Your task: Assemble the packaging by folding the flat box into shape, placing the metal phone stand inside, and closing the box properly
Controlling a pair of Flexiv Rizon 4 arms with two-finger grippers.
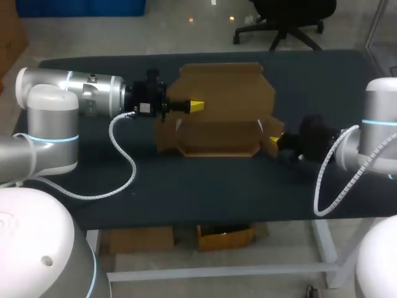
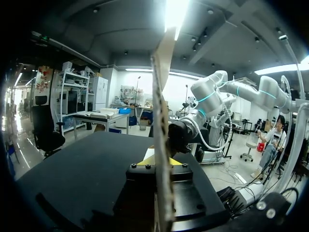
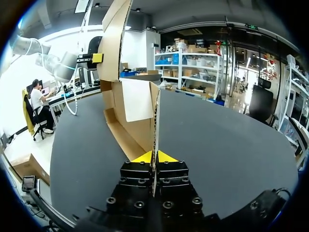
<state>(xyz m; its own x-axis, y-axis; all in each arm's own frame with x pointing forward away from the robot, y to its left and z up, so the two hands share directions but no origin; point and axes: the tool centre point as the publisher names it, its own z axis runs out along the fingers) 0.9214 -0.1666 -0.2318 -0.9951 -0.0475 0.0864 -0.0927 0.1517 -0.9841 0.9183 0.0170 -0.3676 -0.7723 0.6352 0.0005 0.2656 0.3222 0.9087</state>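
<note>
While both arms hold the cardboard, the folding step is in hand and not finished. The box (image 1: pixel 220 133) sits near the middle of the table (image 1: pixel 217 192), partly formed. It has a shallow tray with raised walls on my side and the wide lid panel (image 1: pixel 223 87) beyond it.

My left gripper (image 1: pixel 196 107) is closed on a sheet of that cardboard at the box's left side. The left wrist view shows the sheet edge-on and upright, running between the two yellow tips. My right gripper (image 1: pixel 275 140) is closed on the end flap (image 3: pixel 140 99) at the box's right side, with the flap's edge pinched between its tips.

The metal phone stand is not visible in any view, so I cannot say where it is.

Judgement: the task is in its early part, with shaping under way and loading and closing not yet done. The next move calls for turning the held flaps inward and seating them so the walls stand unaided. Both arms should work together so the cardboard neither tears nor skids. Only then can one gripper let go to fetch the stand.
</note>
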